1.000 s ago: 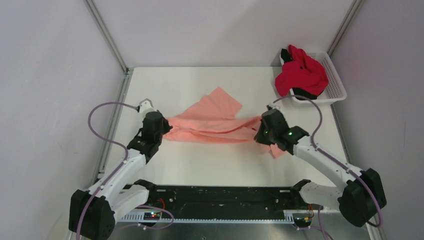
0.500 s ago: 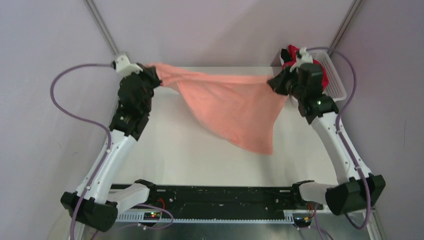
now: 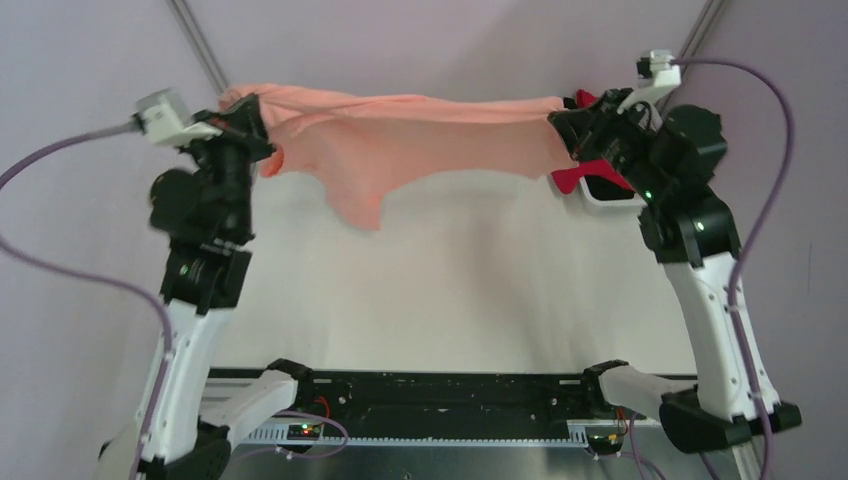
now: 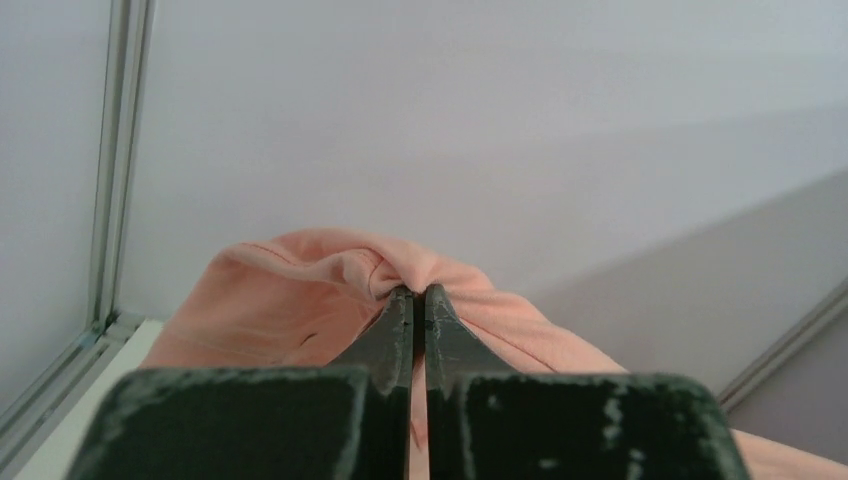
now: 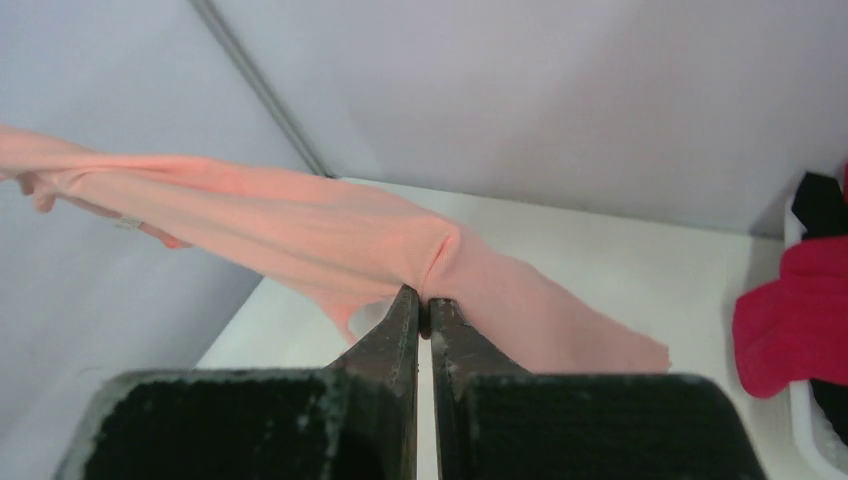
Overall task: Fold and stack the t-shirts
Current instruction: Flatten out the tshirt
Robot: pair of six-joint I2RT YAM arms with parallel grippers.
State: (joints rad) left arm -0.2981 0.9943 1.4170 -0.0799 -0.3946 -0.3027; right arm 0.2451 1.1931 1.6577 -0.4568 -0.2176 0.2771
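- Salmon-pink shirt [image 3: 420,140] hangs in the air over the table [image 3: 450,300], pulled out sideways between the two arms. Its top edge runs nearly level from one to the other.
- Left gripper [image 4: 411,293] is raised high at the far left. Its fingers are clamped tight on a bunched corner of the pink cloth, which puckers right at the tips.
- Right gripper [image 5: 424,297] is raised high at the far right, just in front of the basket [image 5: 812,440]. It is likewise pinched together on a gathered fold of the same shirt, with no gap showing between the fingers.
- Cloth is taut along the top. A loose flap droops below the left half, and the lower edge slopes up toward the right grip.
- Red shirt [image 5: 790,320] lies crumpled in the white basket at the far right corner of the table, partly hidden behind the right arm in the overhead view.
- Black shirt [image 5: 820,200] sits in the same basket, touching the red one. Only small patches of it show.
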